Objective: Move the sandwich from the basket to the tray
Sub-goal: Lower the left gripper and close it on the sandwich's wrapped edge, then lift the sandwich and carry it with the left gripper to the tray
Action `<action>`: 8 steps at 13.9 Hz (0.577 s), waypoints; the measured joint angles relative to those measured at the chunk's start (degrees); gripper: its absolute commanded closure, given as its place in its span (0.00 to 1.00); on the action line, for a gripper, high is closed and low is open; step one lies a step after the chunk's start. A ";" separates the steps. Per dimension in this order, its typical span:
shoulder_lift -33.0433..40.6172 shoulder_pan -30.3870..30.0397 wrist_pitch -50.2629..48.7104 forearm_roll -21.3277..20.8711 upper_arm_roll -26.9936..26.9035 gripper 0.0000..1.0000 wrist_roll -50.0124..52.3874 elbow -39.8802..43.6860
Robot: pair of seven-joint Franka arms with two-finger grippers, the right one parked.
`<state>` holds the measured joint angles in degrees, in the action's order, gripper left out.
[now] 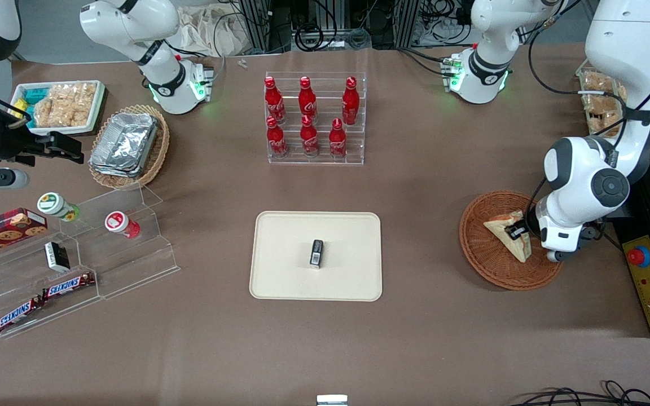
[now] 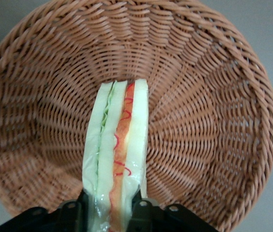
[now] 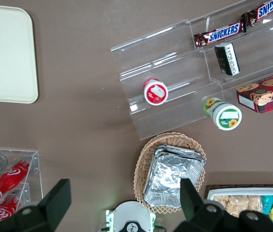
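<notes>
The sandwich point(image 1: 506, 234) is a clear-wrapped wedge of pale bread in the round reddish-brown wicker basket point(image 1: 486, 265) toward the working arm's end of the table. My left gripper point(image 1: 519, 231) is down in the basket, its black fingers point(image 2: 73, 215) shut on the sandwich point(image 2: 119, 145), one on each bread face, cut edge with red and green filling toward the wrist camera. The basket point(image 2: 209, 96) fills the wrist view around it. The cream-beige tray point(image 1: 280, 248) lies mid-table, nearer the front camera than the bottle rack, with a small black box point(image 1: 316, 252) on it.
A clear rack of red cola bottles point(image 1: 313, 121) stands farther from the front camera than the tray. Toward the parked arm's end are an oval tan basket with foil containers point(image 1: 127, 144), a white snack tray point(image 1: 57, 104) and a clear stepped stand with snacks point(image 1: 77, 265). A control box point(image 1: 649, 282) lies beside the basket.
</notes>
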<state>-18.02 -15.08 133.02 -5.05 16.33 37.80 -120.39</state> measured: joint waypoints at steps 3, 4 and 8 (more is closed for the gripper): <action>2.39 1.67 -14.27 0.00 0.54 0.79 0.16 7.80; 2.81 2.30 -19.87 0.00 0.94 0.79 0.16 11.85; 2.55 6.66 -33.95 0.02 1.77 0.79 0.16 25.76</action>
<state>-15.47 -8.42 99.07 -5.03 18.10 37.96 -94.62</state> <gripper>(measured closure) 0.793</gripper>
